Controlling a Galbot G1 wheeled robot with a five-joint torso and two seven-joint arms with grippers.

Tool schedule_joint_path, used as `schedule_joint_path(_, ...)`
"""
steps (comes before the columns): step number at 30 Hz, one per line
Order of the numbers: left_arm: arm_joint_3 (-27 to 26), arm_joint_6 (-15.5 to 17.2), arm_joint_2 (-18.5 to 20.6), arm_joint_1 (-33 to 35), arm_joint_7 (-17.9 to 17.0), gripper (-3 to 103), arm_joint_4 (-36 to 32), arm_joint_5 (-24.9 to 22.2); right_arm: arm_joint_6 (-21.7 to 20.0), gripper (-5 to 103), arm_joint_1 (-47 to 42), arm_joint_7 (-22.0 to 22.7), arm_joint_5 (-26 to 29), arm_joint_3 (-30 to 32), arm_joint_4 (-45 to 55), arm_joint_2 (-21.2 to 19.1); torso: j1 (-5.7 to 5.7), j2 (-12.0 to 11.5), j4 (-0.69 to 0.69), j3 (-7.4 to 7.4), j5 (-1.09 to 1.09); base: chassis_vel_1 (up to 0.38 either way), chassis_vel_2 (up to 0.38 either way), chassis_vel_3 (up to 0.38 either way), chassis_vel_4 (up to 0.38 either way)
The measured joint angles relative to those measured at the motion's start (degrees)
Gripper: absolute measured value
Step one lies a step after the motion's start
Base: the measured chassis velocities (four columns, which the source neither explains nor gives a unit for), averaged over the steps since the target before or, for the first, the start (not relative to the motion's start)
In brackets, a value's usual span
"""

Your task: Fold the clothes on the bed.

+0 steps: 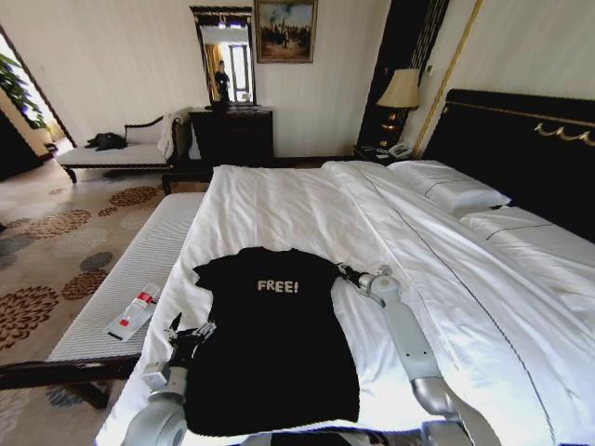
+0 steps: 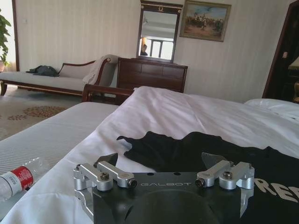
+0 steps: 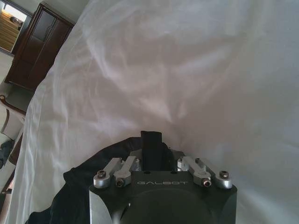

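The clothes (image 1: 274, 348) are one black T-shirt with white "FREE!" lettering, lying flat on the white bed (image 1: 307, 200) near its close edge. My left gripper (image 1: 191, 332) stands open at the shirt's left edge, just below the left sleeve (image 2: 154, 149). In the left wrist view its fingers (image 2: 110, 159) are spread wide, with the sleeve just beyond them. My right gripper (image 1: 345, 271) is at the shirt's right shoulder. In the right wrist view its fingers (image 3: 151, 147) are partly closed with the black fabric (image 3: 79, 191) between them.
A plastic water bottle (image 1: 136, 311) lies on the grey padded bench (image 1: 139, 251) along the bed's left side. Pillows (image 1: 451, 190) and the dark headboard (image 1: 530, 149) are at the right. A dark dresser (image 1: 232, 135) and chaise (image 1: 121, 149) stand by the far wall.
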Motion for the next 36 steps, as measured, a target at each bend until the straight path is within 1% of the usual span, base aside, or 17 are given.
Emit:
schedule_joint_path(1, 0.0, 0.0, 0.0, 0.0, 0.0, 100, 0.0, 0.0, 0.0, 34, 0.0, 0.0, 0.0, 0.0, 0.0, 0.0, 0.0, 0.0, 0.0, 0.0, 0.0, 0.0, 0.0, 0.0, 0.0)
schedule_joint_path(5, -0.5, 0.0, 0.0, -0.1, 0.0, 100, 0.3, -0.2, 0.2, 12, 0.4, 0.3, -0.6, -0.7, -0.3, 0.3, 0.0, 0.0, 0.0, 0.0, 0.0, 0.0, 0.0, 0.0, 0.0)
schedule_joint_path(6, -0.5, 0.0, 0.0, -0.1, 0.0, 100, 0.3, -0.2, 0.2, 12, 0.4, 0.3, -0.6, -0.7, -0.3, 0.3, 0.0, 0.0, 0.0, 0.0, 0.0, 0.0, 0.0, 0.0, 0.0)
schedule_joint_path(7, -0.5, -0.1, 0.0, -0.1, 0.0, 100, 0.3, -0.3, 0.3, 7, 0.4, 0.3, -0.7, -0.9, -0.4, 0.3, 0.0, 0.0, 0.0, 0.0, 0.0, 0.0, 0.0, 0.0, 0.0)
schedule_joint_path(8, -0.5, -0.2, 0.0, -0.1, 0.1, 100, 0.4, -0.3, 0.3, 7, 0.4, 0.2, -0.9, -1.0, -0.4, 0.4, 0.0, 0.0, 0.0, 0.0, 0.0, 0.0, 0.0, 0.0, 0.0)
schedule_joint_path(9, -0.5, -0.2, -0.1, 0.0, 0.1, 100, 0.4, -0.3, 0.5, 2, 0.4, 0.2, -1.1, -1.1, -0.4, 0.4, 0.0, 0.0, 0.0, 0.0, 0.0, 0.0, 0.0, 0.0, 0.0)
schedule_joint_path(10, -0.5, -0.2, -0.1, 0.0, 0.1, 100, 0.4, -0.3, 0.6, 1, 0.5, 0.2, -1.4, -1.3, -0.4, 0.4, 0.0, 0.0, 0.0, 0.0, 0.0, 0.0, 0.0, 0.0, 0.0)
schedule_joint_path(22, 0.0, -0.2, -0.2, -0.6, 0.1, 100, 0.2, -0.7, 2.1, 1, -0.5, -0.5, -6.2, -3.3, 2.0, -0.1, 0.01, 0.0, 0.0, 0.0, 0.0, 0.0, 0.0, 0.0, 0.0)
schedule_joint_path(25, -0.1, -0.2, -0.2, -0.3, 0.2, 100, 0.0, -0.8, 3.3, 1, -2.2, -1.9, -10.1, -5.1, 5.3, -0.9, 0.0, 0.0, 0.0, 0.0, 0.0, 0.0, 0.0, 0.0, 0.0)
schedule_joint_path(26, -0.1, -0.2, -0.2, -0.3, 0.2, 100, 0.0, -0.8, 3.3, 1, -2.2, -1.9, -10.1, -5.1, 5.3, -0.9, 0.0, 0.0, 0.0, 0.0, 0.0, 0.0, 0.0, 0.0, 0.0)
schedule_joint_path(28, -0.1, -0.2, -0.3, -0.1, 0.3, 100, -0.1, -0.8, 3.8, 1, -2.9, -2.4, -11.7, -6.1, 6.6, -1.3, 0.0, 0.0, 0.0, 0.0, -0.01, 0.0, 0.0, 0.0, 0.0)
schedule_joint_path(29, -0.1, -0.3, -0.3, 0.1, 0.4, 100, -0.1, -0.7, 4.7, 1, -3.9, -3.3, -14.6, -7.9, 8.3, -1.7, 0.0, 0.0, 0.0, 0.0, 0.0, 0.0, 0.0, 0.0, 0.0)
schedule_joint_path(31, -0.2, -0.5, -0.4, 0.2, 0.6, 100, -0.2, -0.6, 6.2, 1, -4.5, -4.5, -18.3, -10.2, 9.1, -2.0, 0.0, 0.0, 0.0, 0.0, -0.02, 0.0, 0.0, 0.0, 0.0)
schedule_joint_path(32, -0.2, -0.5, -0.4, 0.2, 0.6, 100, -0.2, -0.6, 6.2, 1, -4.5, -4.5, -18.3, -10.2, 9.1, -2.0, 0.0, 0.0, 0.0, 0.0, -0.02, 0.0, 0.0, 0.0, 0.0)
schedule_joint_path(36, -0.6, -0.7, -0.8, 0.7, 0.8, 100, -0.6, -0.5, 9.2, 1, -4.4, -6.7, -24.7, -14.5, 8.8, -1.7, 0.0, 0.0, 0.0, 0.0, -0.01, 0.0, 0.0, 0.0, 0.0)
